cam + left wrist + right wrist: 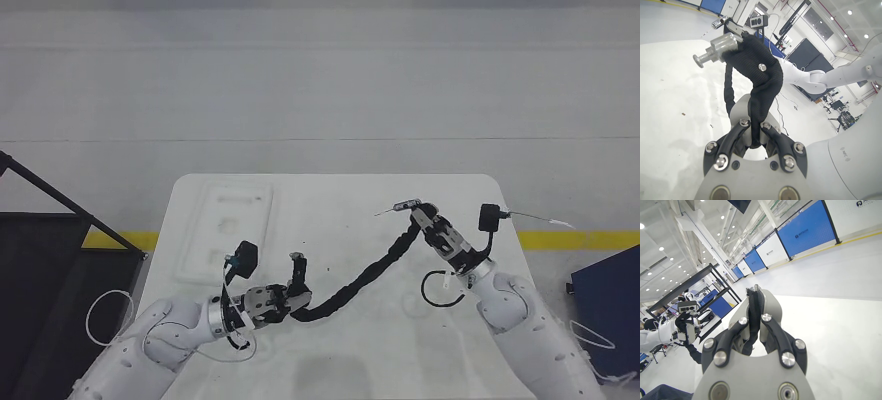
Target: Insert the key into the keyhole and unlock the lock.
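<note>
Under both claws spreads the white table (400, 340), with a white tray (205, 245) beyond the left claw (755, 115). Strung between the claws, the black-sleeved cable lock (365, 272) runs in a loose curve. The left claw is clamped on one end, whose silver pin (715, 52) juts past its tips. The right claw (754, 306) pinches the other end, where a silver barrel (719, 21) protrudes.
</note>
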Robot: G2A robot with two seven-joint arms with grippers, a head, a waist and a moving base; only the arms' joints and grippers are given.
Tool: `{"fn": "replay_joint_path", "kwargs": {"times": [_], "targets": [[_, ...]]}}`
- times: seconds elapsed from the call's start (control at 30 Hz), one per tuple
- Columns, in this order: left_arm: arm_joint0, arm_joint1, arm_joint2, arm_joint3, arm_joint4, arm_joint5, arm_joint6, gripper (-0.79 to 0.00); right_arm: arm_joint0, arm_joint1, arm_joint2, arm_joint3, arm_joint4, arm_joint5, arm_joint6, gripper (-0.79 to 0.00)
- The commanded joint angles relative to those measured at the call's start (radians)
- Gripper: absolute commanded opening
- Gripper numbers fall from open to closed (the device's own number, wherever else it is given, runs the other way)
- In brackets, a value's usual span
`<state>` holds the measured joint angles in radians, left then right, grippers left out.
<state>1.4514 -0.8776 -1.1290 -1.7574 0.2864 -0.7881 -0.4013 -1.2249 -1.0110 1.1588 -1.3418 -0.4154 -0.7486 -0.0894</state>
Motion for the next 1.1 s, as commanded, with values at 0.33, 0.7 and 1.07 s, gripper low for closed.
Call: {"fn": "replay_joint_path", "kwargs": {"times": [0.33, 0.7, 1.07], "targets": [[-0.267, -0.069, 0.224, 0.177, 0.093, 0.184, -0.17, -0.785, -0.039, 0.007, 0.05, -0.058, -0.028, 0.181, 0.177, -0.785], [-0.366, -0.109, 0.317, 0.205, 0.338, 0.263, -0.162, -0.179, -0.052, 0.007, 0.078, -0.093, -0.055, 0.263, 0.263, -0.785], [-0.401, -0.13, 0.341, 0.175, 0.388, 0.272, -0.161, 0.0, -0.044, 0.002, 0.08, -0.099, -0.074, 0.313, 0.35, -0.785]]}}
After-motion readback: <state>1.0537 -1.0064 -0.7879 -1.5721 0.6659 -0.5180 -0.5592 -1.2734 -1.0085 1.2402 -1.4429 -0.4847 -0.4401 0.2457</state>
